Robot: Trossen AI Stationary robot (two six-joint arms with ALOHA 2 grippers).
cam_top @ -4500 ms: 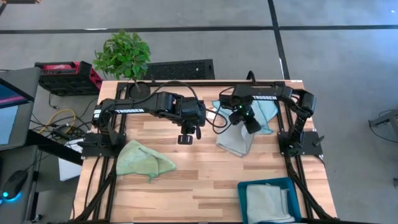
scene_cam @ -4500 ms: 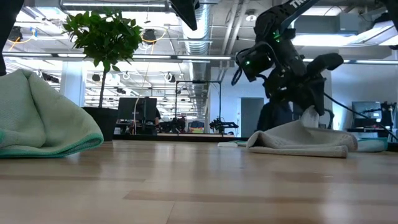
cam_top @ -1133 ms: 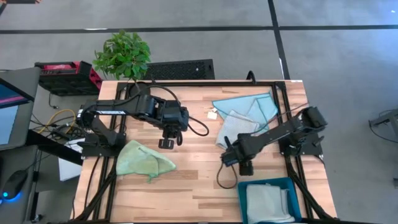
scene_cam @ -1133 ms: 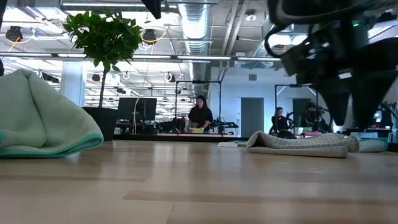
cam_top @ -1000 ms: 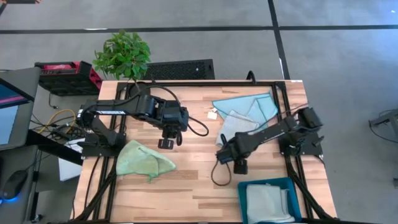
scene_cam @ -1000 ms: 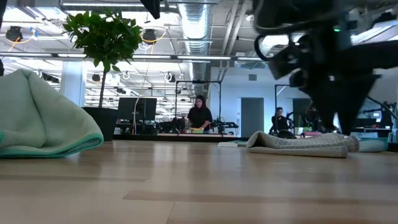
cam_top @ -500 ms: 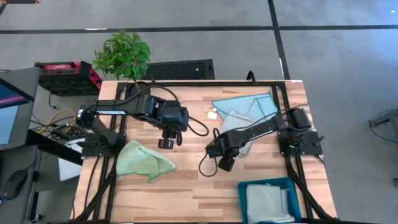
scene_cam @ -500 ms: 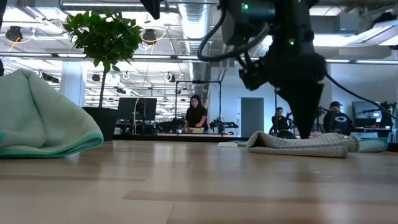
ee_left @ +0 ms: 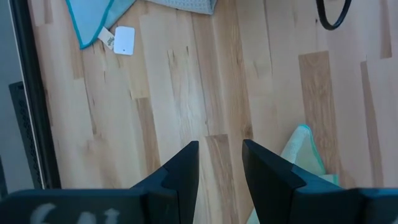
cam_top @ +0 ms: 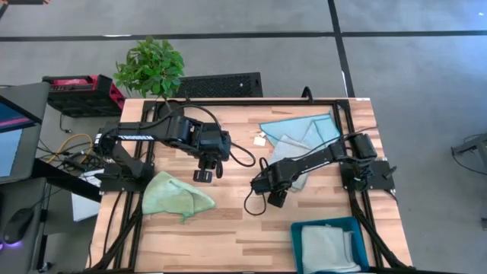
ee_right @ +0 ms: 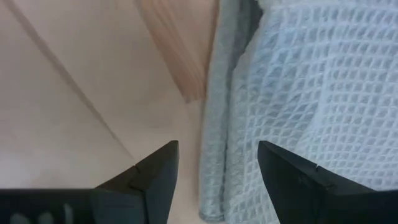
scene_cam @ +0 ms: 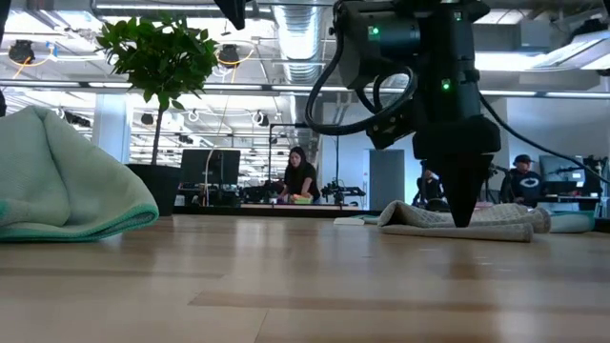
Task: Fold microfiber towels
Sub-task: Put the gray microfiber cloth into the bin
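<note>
Nearest the front edge of the wooden table [cam_top: 228, 228], a teal bin [cam_top: 329, 245] at the right corner holds a folded grey towel [cam_top: 326, 250]. At the left, the light green towel [cam_top: 175, 195] lies crumpled in a soft heap. Mid-table, the right gripper [cam_top: 275, 199] points straight down at the near edge of the second grey towel [cam_top: 293, 161]; its fingers [ee_right: 155, 177] stand wide apart over the folded hem, holding nothing, the tips low at the cloth. The left gripper [cam_top: 201, 176] hangs above bare wood just beyond the green towel, its fingers [ee_left: 183, 168] parted with nothing between them. Farther back, the light blue towel [cam_top: 304, 127] lies spread flat, partly under the grey one, a small white tag [cam_top: 259, 139] at its corner. At the table's far left corner stands a potted plant [cam_top: 150, 67], and people [scene_cam: 301, 176] are at desks across the room.
</note>
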